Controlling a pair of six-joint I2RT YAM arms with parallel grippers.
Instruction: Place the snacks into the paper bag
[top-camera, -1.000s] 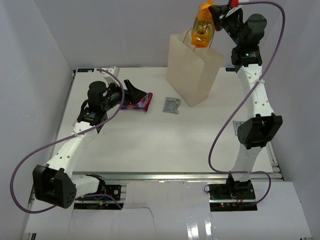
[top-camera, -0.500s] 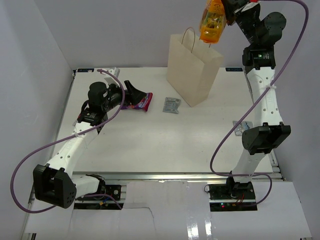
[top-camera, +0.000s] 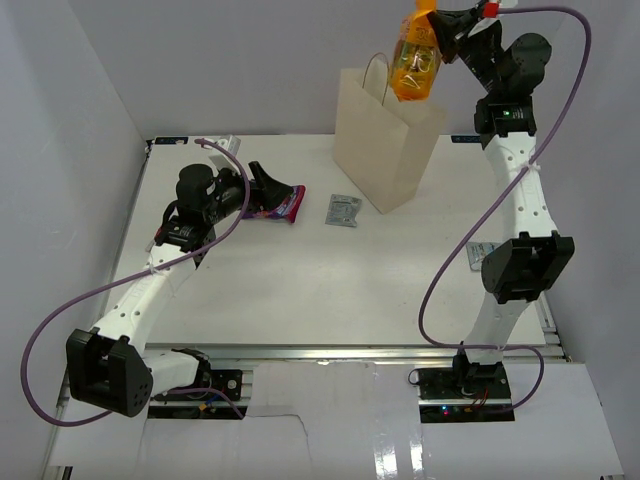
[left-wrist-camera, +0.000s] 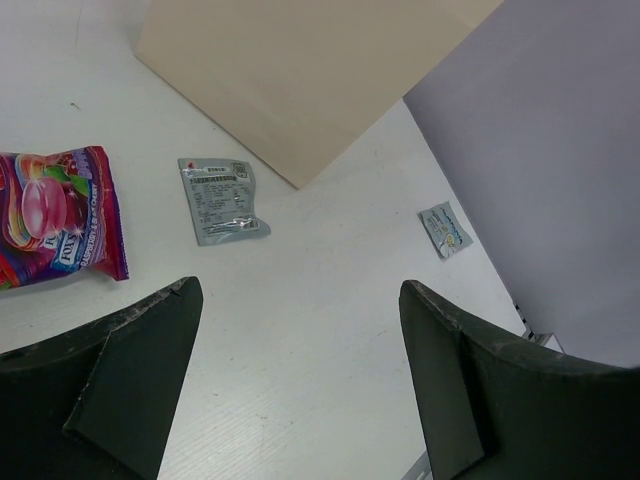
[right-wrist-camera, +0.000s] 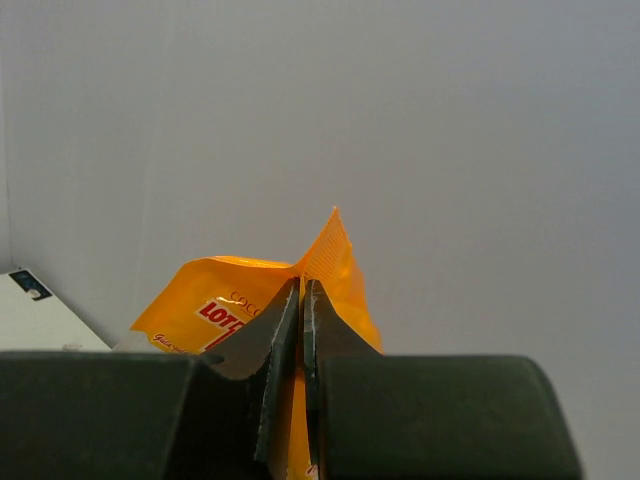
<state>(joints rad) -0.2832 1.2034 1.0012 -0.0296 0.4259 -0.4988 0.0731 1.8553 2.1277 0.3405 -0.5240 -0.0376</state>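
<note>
Top view, right gripper (top-camera: 437, 22): raised high at the far side, jaws clamped on the top edge of the orange packet (top-camera: 414, 62).
Top view, orange packet: hangs in the air, its lower end overlapping the top rim of the paper bag (top-camera: 385, 150).
Top view, paper bag: upright on the white table (top-camera: 300, 290), far centre.
Top view, left gripper (top-camera: 262, 182): raised, jaws apart, beside the purple-magenta packet (top-camera: 283, 206); contact cannot be told.
Top view, silver-grey sachet (top-camera: 342, 210): flat, between the purple-magenta packet and the paper bag.
Left wrist view, fingers (left-wrist-camera: 135, 365): spread wide, nothing between them; the purple-magenta packet lies left, the silver-grey sachet beyond, a small pale-blue sachet (left-wrist-camera: 445, 229) far right.
Right wrist view, jaws: pressed together on the creased orange packet.
</note>
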